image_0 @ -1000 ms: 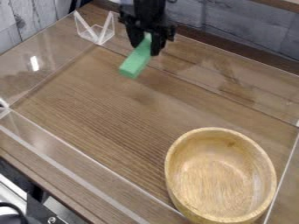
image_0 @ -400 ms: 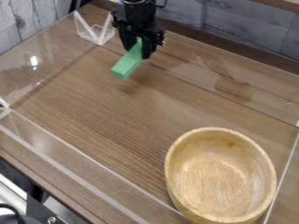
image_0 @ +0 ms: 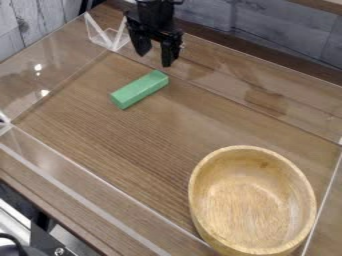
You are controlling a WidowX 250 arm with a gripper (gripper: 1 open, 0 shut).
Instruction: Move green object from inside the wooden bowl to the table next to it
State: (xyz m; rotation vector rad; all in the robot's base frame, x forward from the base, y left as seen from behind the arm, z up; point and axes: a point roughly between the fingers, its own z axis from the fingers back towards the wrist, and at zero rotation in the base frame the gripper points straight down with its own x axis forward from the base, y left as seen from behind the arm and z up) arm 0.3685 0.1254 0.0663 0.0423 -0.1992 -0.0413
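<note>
Nearest the table's (image_0: 107,170) front right corner sits the wooden bowl (image_0: 251,203), empty. Well apart, toward the far left corner, the green object (image_0: 139,90) lies flat on the tabletop, long axis diagonal. Just beyond its far end hangs the gripper (image_0: 155,50), pointing steeply down, jaws spread, holding nothing.

The worktop (image_0: 160,135) is brown wood grain, fenced by low clear acrylic walls (image_0: 94,185) along its edges. The green object (image_0: 139,90) lies flat on it toward the far left. The wooden bowl (image_0: 253,200) sits at the near right corner, well apart from the green object.
</note>
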